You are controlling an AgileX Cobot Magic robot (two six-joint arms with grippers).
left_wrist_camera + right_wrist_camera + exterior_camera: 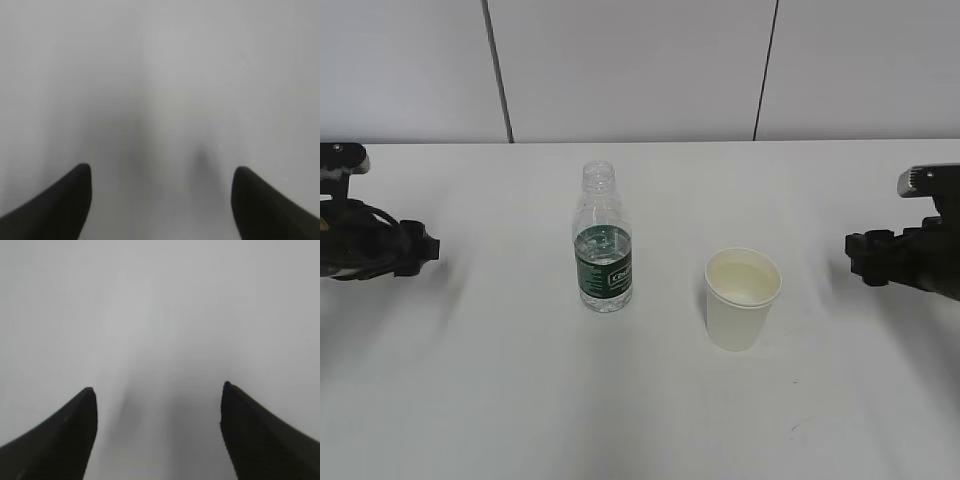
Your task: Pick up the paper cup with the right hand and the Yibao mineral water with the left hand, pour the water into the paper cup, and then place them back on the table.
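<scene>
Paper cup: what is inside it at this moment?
The paper cup stands upright on the table, and its cream interior seems to hold a pale liquid partway up. The near wall hides the bottom, so the depth cannot be judged.

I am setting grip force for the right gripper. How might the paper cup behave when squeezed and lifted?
The paper cup looks thin-walled, so it would probably dent under a hard squeeze. It seems to hold liquid already, so it may slosh if tilted. Its base is narrower than its rim, so a sideways nudge could tip it.
</scene>
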